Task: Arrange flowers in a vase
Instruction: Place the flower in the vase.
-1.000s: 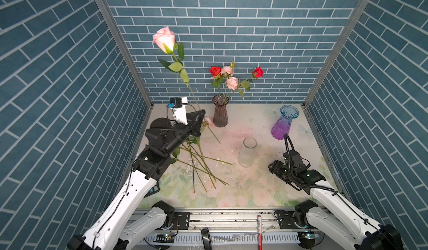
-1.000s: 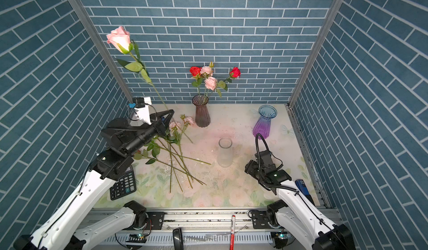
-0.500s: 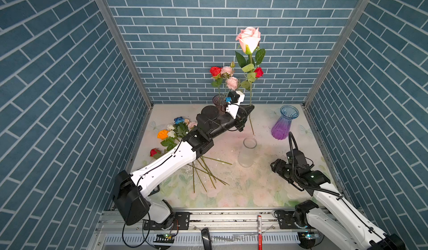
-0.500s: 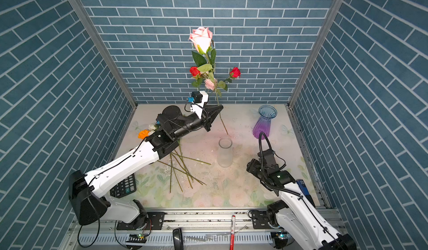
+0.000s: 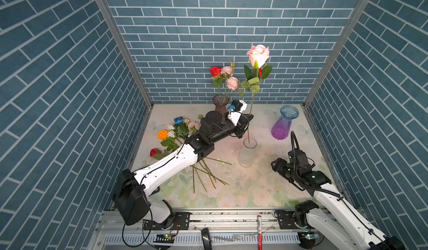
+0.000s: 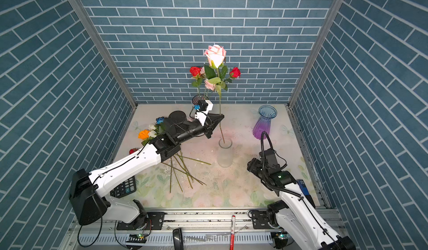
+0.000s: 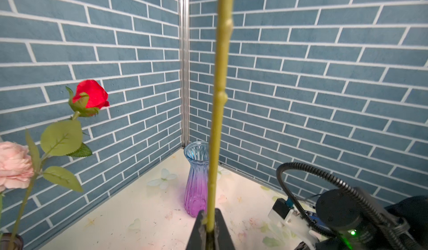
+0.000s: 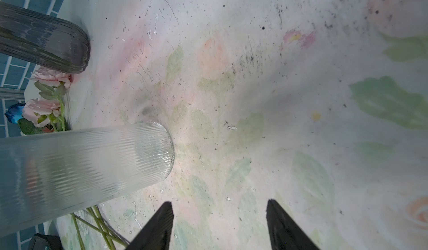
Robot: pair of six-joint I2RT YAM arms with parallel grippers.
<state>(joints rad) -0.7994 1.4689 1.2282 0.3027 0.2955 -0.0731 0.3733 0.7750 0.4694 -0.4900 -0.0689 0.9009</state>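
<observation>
A pink rose (image 5: 258, 54) (image 6: 215, 54) stands upright with the foot of its green stem (image 7: 217, 121) inside the clear ribbed glass vase (image 5: 247, 154) (image 6: 225, 154) at mid-table. My left gripper (image 5: 249, 120) (image 7: 209, 214) reaches across above the vase rim, its jaws a little wider than the stem that runs between them. More flowers (image 5: 178, 130), blue, orange, white, pink and red, lie in a pile at the left. My right gripper (image 5: 275, 165) (image 8: 218, 206) is open and empty, low over the mat to the right of the clear vase (image 8: 81, 167).
A dark vase (image 5: 220, 103) at the back holds red and pink flowers (image 7: 91, 96). A blue-purple vase (image 5: 283, 123) stands empty at the back right. A calculator (image 6: 122, 188) lies under the left arm. Brick walls close in three sides.
The left arm swung the pink rose from the left wall over to the clear vase and lowered its stem inside. Its jaws have eased apart. The right arm stayed put.
</observation>
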